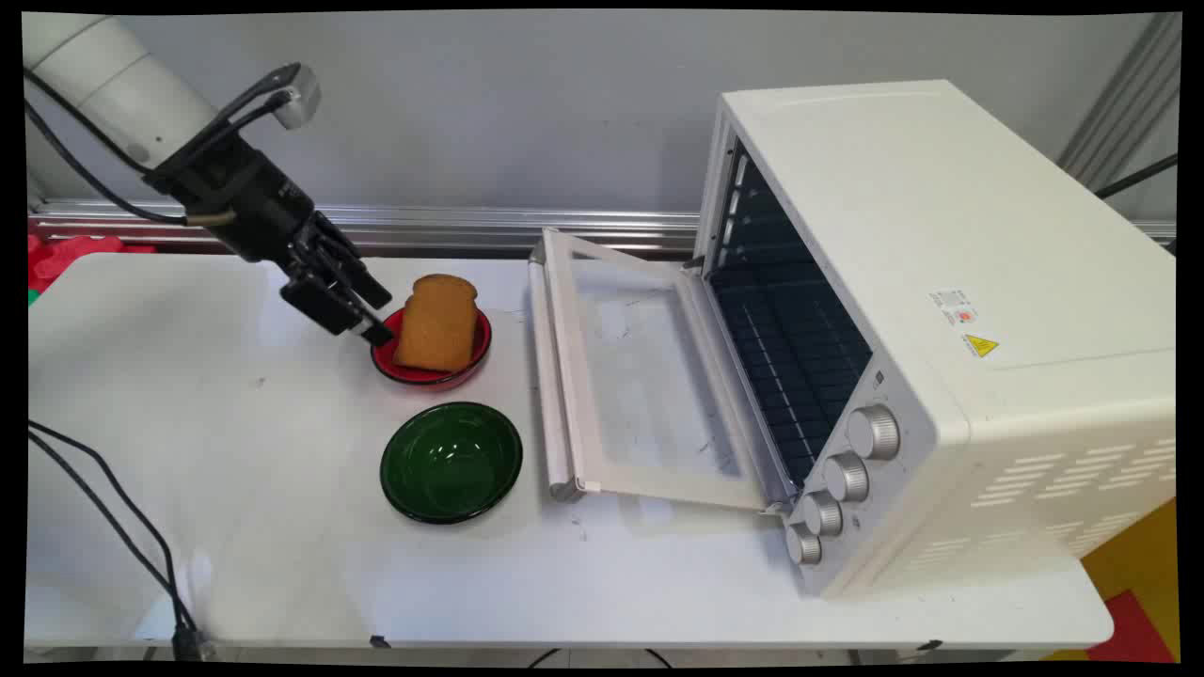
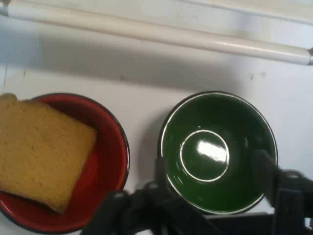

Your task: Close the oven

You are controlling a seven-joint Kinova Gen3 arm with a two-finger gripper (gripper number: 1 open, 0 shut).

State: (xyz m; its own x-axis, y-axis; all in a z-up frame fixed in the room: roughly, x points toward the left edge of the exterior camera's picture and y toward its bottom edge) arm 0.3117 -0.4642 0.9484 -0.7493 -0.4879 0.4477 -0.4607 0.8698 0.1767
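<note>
A brown slice of bread (image 1: 436,322) leans in a red bowl (image 1: 475,360) near the middle of the table. My gripper (image 1: 376,316) hovers at the bowl's left rim, tilted down toward it, open and holding nothing. An empty green bowl (image 1: 451,462) stands just in front of the red one. In the hand view the bread (image 2: 41,152) lies in the red bowl (image 2: 105,166) at the left. There the green bowl (image 2: 215,152) shows between my spread fingers (image 2: 264,169), farther off than the gripper (image 2: 211,162).
A white toaster oven (image 1: 903,310) stands at the right, its glass door (image 1: 640,376) folded down flat onto the table toward the bowls. The door's handle bar (image 2: 161,34) crosses the top of the hand view. Black cables (image 1: 113,508) hang at the table's left front.
</note>
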